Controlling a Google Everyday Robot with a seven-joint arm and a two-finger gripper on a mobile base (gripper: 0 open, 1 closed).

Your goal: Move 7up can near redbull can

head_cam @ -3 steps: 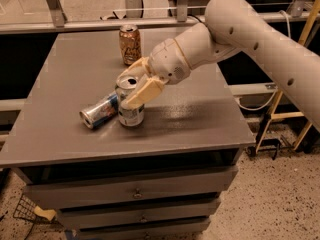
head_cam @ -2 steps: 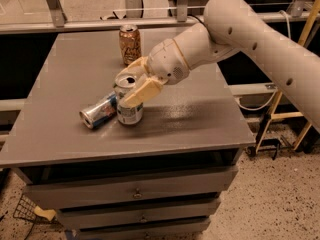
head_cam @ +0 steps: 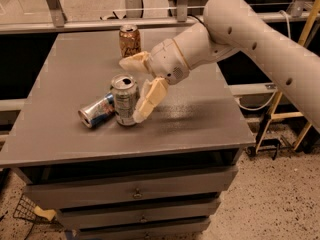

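The 7up can, silver-grey with green markings and an open pull-tab top, stands upright on the grey table at front left. The redbull can, slim and blue-and-silver, lies on its side right against the 7up can's left. My gripper is at the 7up can's right side with its cream fingers spread. One finger slants down beside the can and the other reaches behind it. The gripper looks open, not clamped on the can.
A copper-orange can stands upright at the back of the table. My arm comes in from the upper right. The table's drawers face front. Yellow ladder legs stand on the floor to the right.
The front finger has swung away from the 7up can's face towards the right and down, so the jaws are wider. The 7up can has shifted slightly left.
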